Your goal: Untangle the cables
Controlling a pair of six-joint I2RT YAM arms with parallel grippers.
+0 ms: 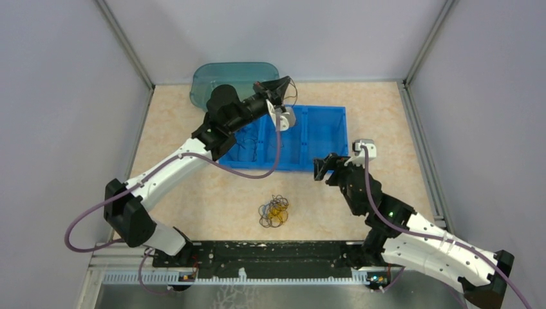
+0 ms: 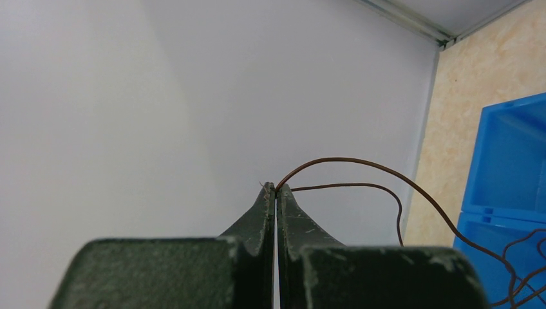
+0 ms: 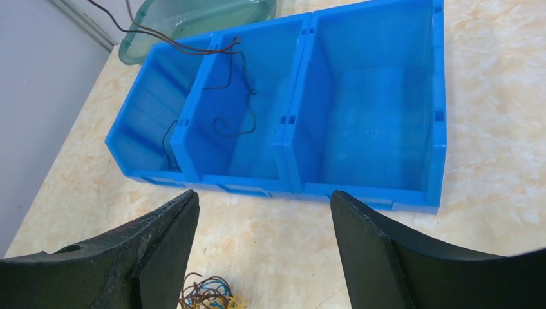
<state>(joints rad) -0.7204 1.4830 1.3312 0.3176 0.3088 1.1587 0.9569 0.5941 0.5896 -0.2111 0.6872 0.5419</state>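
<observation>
A clump of blue, dark and yellow cables (image 1: 274, 212) lies on the table in front of the blue bin; its edge shows in the right wrist view (image 3: 209, 295). My left gripper (image 1: 281, 85) is raised over the bin's back edge and is shut on a thin brown cable (image 2: 360, 161) that loops from its fingertips down into the bin. My right gripper (image 1: 322, 168) is open and empty, just in front of the bin's near wall, to the right of the clump.
A blue three-compartment bin (image 1: 325, 138) stands mid-table; dark cables (image 3: 230, 122) lie in its left and middle compartments. A teal translucent tub (image 1: 212, 77) sits behind the bin by the back wall. Grey walls enclose the table.
</observation>
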